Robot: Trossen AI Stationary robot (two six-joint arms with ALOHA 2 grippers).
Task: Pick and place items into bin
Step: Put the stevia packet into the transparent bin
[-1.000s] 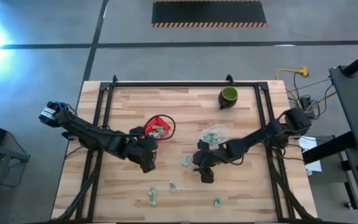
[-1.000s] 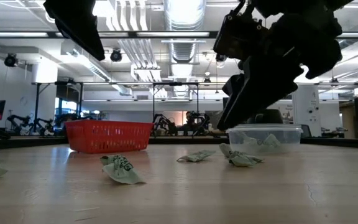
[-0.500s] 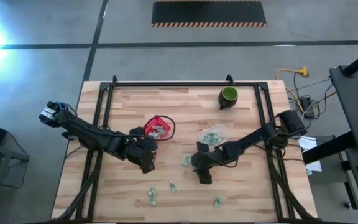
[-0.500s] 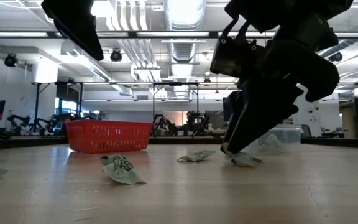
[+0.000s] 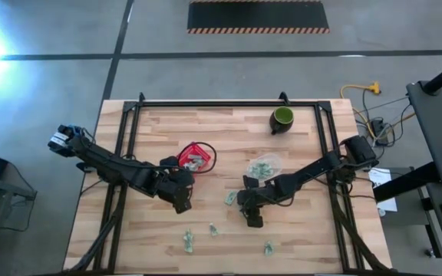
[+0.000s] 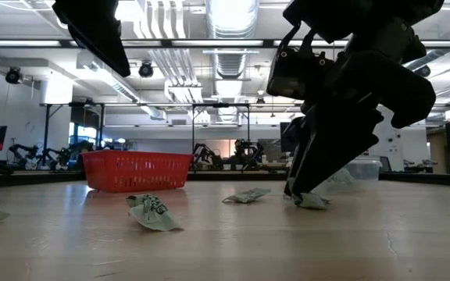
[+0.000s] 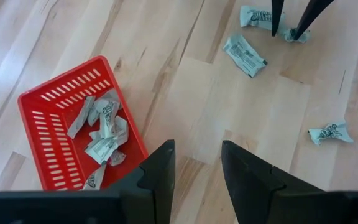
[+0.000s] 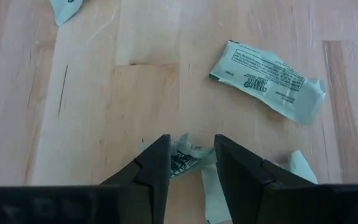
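Two arms over our wooden table (image 5: 298, 230): our left gripper (image 7: 197, 165) hangs open beside the red basket (image 7: 42, 149) holding several packets (image 7: 101, 134), while our right gripper (image 8: 191, 163) straddles, fingers parted, one loose packet (image 8: 182, 162) on the wood.

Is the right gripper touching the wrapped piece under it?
Touching. In the right wrist view, the right gripper has the crinkled wrapped piece between its jaws, and the low view shows its tips down at the table.

Right gripper (image 8: 191, 163) lowered to the tabletop mid-table, fingers slightly parted. Left gripper (image 7: 197, 165) hovered raised, fingers parted, empty.
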